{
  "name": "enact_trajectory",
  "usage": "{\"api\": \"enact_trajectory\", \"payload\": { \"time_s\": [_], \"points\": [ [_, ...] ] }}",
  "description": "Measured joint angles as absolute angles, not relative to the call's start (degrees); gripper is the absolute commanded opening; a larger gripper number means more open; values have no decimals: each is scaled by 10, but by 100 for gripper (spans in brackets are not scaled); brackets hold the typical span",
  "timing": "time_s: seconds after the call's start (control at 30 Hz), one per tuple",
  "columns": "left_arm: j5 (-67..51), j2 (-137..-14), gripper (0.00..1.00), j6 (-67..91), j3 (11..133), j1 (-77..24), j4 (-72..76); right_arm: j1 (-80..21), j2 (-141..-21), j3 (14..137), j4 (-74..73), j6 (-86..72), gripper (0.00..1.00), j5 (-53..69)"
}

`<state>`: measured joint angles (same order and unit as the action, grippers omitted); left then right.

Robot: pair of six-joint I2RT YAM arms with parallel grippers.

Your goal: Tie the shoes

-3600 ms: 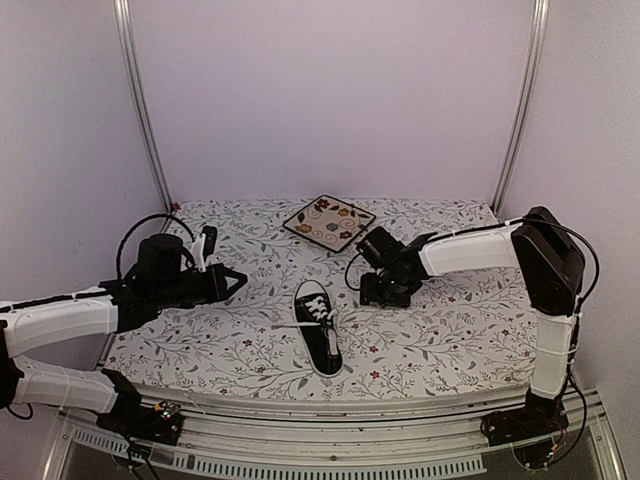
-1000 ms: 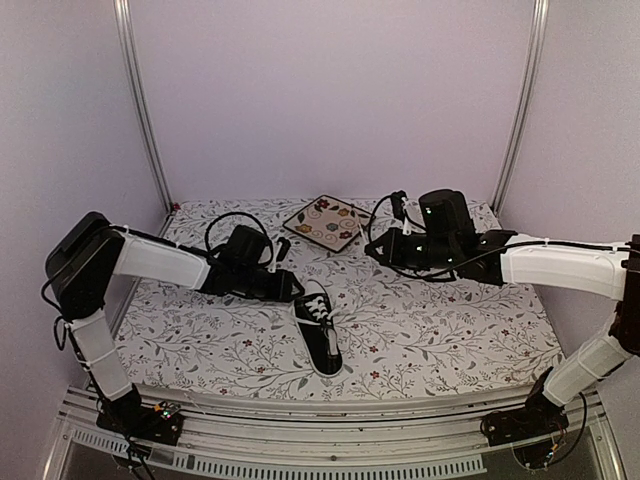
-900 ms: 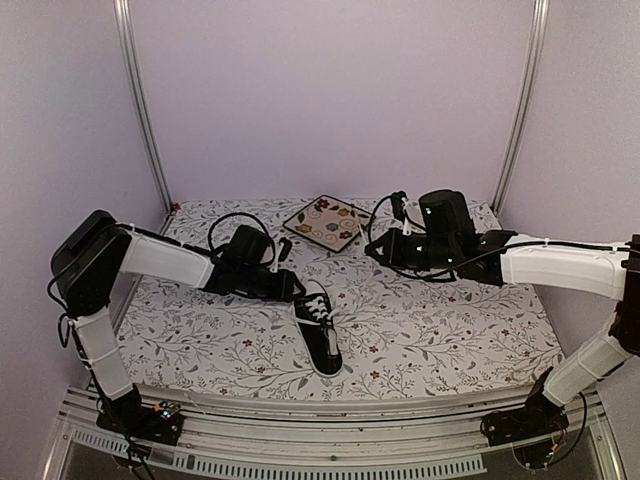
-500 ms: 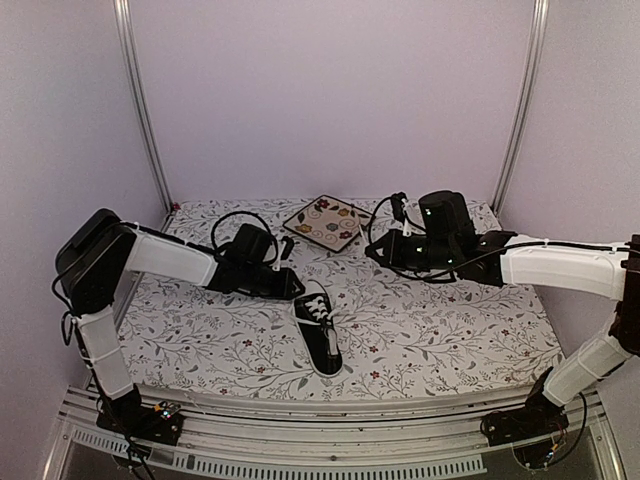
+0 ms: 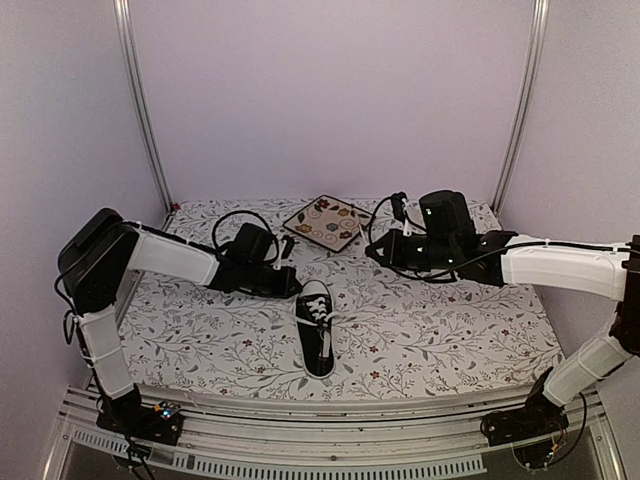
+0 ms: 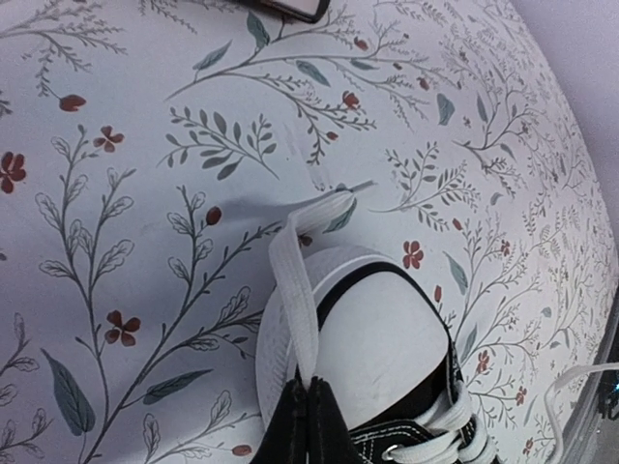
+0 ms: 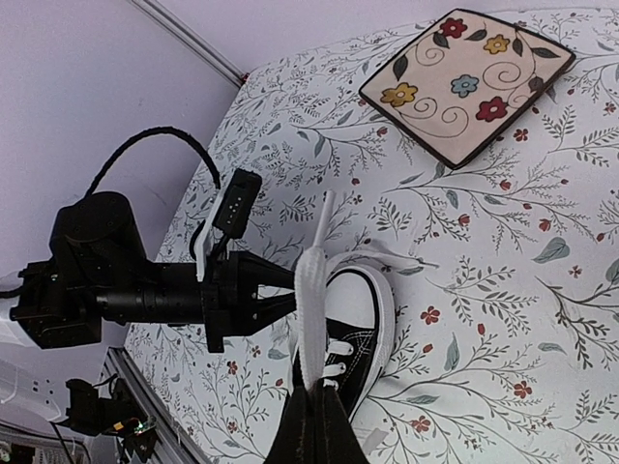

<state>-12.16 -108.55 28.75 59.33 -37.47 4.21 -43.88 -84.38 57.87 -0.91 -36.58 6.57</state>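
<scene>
Top view: the black sneaker [image 5: 317, 340] lies mid-table on the floral cloth [image 5: 450, 330], toe cap twd the back, heel twd the front edge but apart from it. Laces are too thin there to trace to either gripper.

L wrist view shows only the white toe cap [image 6: 372, 348] and the first eyelets, the rest cut off at the bottom edge. The left gripper [image 6: 311, 389] has its jaws pinched tight on a lace strand [image 6: 293, 280], which runs up over the toe, bends, and ends with its tip over the cloth. A thin white loop at the lower right corner – can't tell what it is.

R wrist view: the right gripper [image 7: 311, 398] has its jaws clamped on a second lace strand [image 7: 311, 280], which crosses in front of the L gripper's tips and the sneaker's side, hiding part of each. Heel is lost behind the fingers.

Room: open cloth R of the sneaker under the raised R arm, and in front of the L arm, which lies low across the L side. The square floral plate [image 5: 328, 221] sits near the back wall – well apart from the sneaker.
</scene>
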Motion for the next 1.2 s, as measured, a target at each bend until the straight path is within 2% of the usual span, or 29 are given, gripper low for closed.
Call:
{"api": "enact_trajectory", "payload": {
  "time_s": [0.17,0.43,0.77,1.2],
  "points": [
    [-137,-1051,0,284,574,-376,63,-439,-847,596,-22,-359,2,65],
    [-228,-986,0,265,561,-391,145,-439,-889,688,-17,-339,2,77],
    [-338,-1027,0,246,582,-422,169,-439,-934,741,1,-329,2,114],
    [-372,-1047,0,244,591,-427,178,-439,-947,758,3,-321,2,121]
  ]
}}
